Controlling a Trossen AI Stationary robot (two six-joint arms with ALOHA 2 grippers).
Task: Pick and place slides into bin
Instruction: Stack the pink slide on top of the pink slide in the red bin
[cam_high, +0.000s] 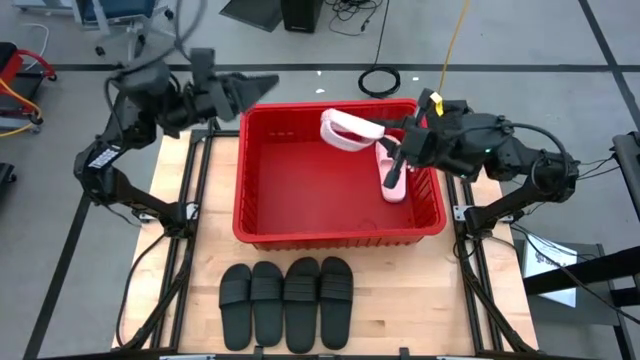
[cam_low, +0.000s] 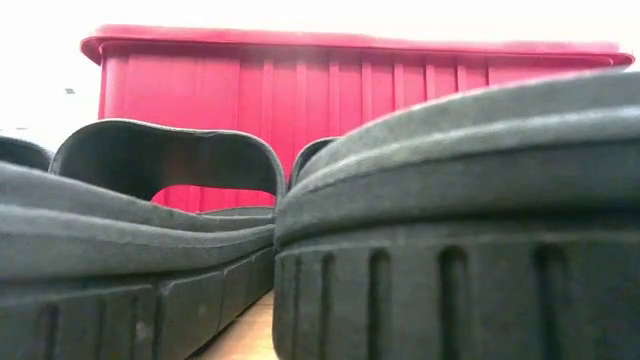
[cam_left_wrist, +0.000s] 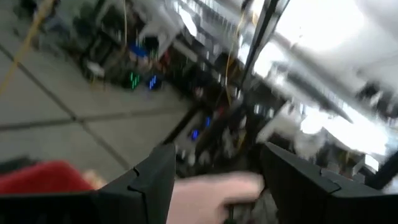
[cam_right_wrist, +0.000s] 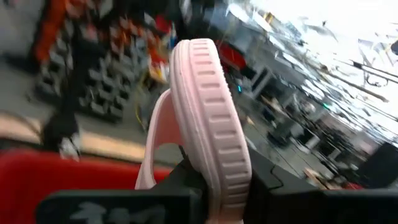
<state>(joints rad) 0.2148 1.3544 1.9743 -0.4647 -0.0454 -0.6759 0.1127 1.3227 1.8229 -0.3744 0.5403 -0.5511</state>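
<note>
The red bin (cam_high: 300, 190) stands mid-table. My right gripper (cam_high: 398, 158) is over the bin's right part, shut on a pale pink slide (cam_high: 392, 182), which also shows in the right wrist view (cam_right_wrist: 208, 106). The second pink slide (cam_high: 348, 130) lies in the bin's right part. My left gripper (cam_high: 268, 86) is open and empty above the bin's far left corner. Four black slides (cam_high: 285, 300) lie side by side, soles down, on the table's near part, and they fill the low view (cam_low: 450, 230). My right gripper pinches the pink slide's sole (cam_right_wrist: 219, 186) between its two fingers, with the ribbed edge toward the wrist camera and the strap (cam_right_wrist: 155, 137) off to one side. The fingers come from the table's right, about level. The slide is held tilted, high above the bin.
The bin's thick rim (cam_high: 330, 238) and red wall (cam_low: 350, 110) stand between the black slides and the arms. Bare wood (cam_high: 420, 300) shows to the right of the black slides. The left wrist view shows mostly blurred room beyond the fingers.
</note>
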